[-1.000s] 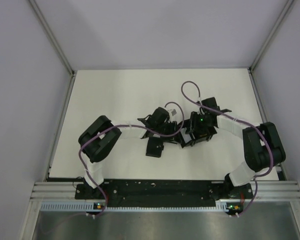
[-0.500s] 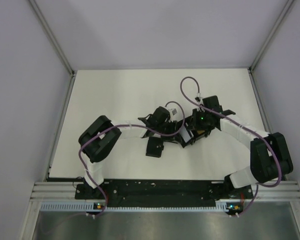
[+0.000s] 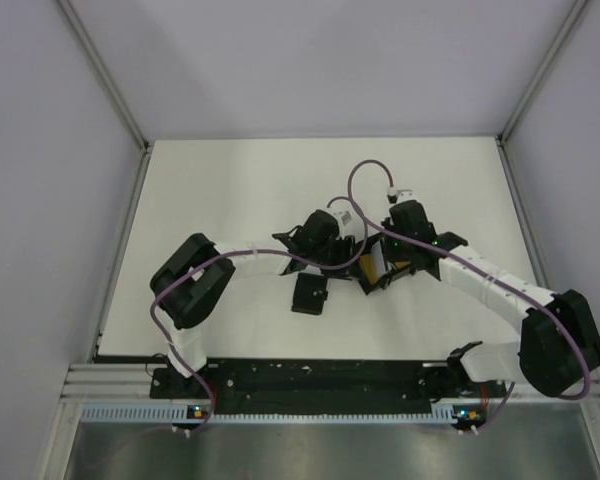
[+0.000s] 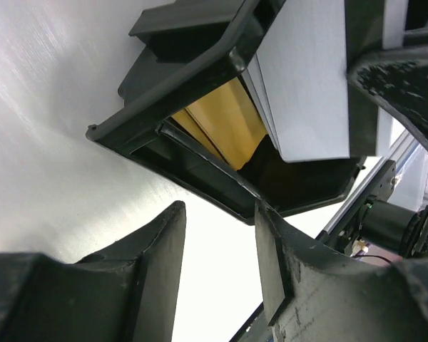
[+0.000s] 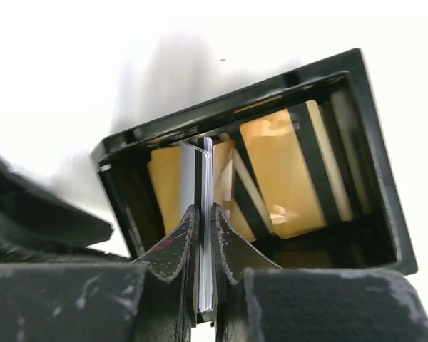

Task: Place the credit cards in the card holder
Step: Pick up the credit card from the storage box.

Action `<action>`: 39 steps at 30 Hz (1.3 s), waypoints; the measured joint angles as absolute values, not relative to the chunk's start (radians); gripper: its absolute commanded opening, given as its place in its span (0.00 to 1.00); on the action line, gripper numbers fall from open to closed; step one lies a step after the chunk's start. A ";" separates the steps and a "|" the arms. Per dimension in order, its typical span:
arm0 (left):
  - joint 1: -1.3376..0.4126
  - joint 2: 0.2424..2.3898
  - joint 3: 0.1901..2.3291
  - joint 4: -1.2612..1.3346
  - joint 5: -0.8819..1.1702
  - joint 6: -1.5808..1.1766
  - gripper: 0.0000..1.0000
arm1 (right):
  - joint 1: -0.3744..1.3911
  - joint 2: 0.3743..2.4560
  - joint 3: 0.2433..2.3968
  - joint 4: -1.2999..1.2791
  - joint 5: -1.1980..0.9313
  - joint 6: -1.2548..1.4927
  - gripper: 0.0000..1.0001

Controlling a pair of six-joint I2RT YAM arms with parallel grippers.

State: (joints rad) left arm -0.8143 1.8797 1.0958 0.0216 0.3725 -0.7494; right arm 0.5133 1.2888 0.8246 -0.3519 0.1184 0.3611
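White table (image 3: pixel 230 180) is lying under us. Our right hand (image 5: pixel 203 214) is squeezing the cards (image 5: pixel 197 171) at the open black box (image 5: pixel 235 108). Our left hand (image 4: pixel 217 228) is hanging beside it, fingers apart. The card holder (image 3: pixel 310 293) is lying toward the table's near edge.

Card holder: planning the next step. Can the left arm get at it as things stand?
Probably yes. The card holder lies uncovered on the table, close to the left tool, which is open and empty; nothing seems to lie between them.
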 measured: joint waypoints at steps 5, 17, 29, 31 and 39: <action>-0.814 1.852 1.094 0.022 0.352 -0.747 0.50 | 0.536 1.327 0.824 -0.350 0.215 0.368 0.00; -0.814 1.850 1.084 0.021 0.347 -0.746 0.50 | 0.569 1.386 0.827 -0.287 0.226 0.395 0.13; -0.814 1.848 1.073 0.022 0.342 -0.746 0.50 | 0.570 1.414 0.864 -0.351 0.135 0.377 0.34; -0.814 1.848 1.070 0.022 0.341 -0.746 0.50 | 0.571 1.419 0.866 -0.350 0.105 0.377 0.20; -0.814 1.847 1.069 0.022 0.339 -0.746 0.50 | 0.572 1.452 0.874 -0.344 0.041 0.379 0.37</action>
State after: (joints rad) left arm -0.8139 1.8473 1.0691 0.0216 0.3386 -0.7460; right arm 0.5724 1.4525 0.8738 -0.3439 0.0414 0.3790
